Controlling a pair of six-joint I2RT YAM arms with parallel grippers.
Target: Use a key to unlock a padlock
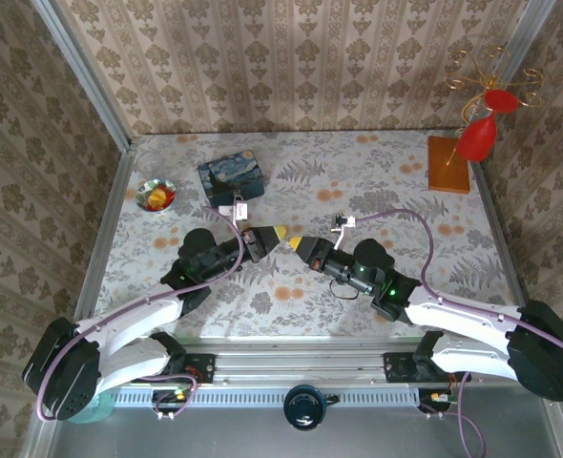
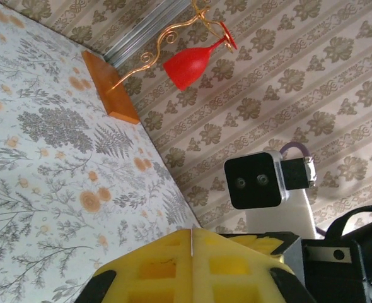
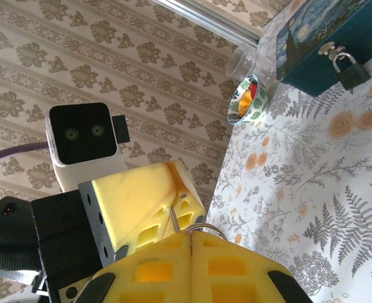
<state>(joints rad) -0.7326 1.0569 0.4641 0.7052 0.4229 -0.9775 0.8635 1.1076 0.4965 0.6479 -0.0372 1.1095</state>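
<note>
Mid-table, left gripper and right gripper meet tip to tip, likely regripping the key. Left is clenched on its blade, right pressed closed. The padlock hangs on the far-left blue tin.

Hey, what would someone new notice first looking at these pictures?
The left hand and right hand, both yellow-tipped, meet tip to tip mid-table. Toward the far left a blue tin with a night-sky painting carries a small padlock on its hasp; at far right a red glass sits in gold wire above a wooden block.
</note>
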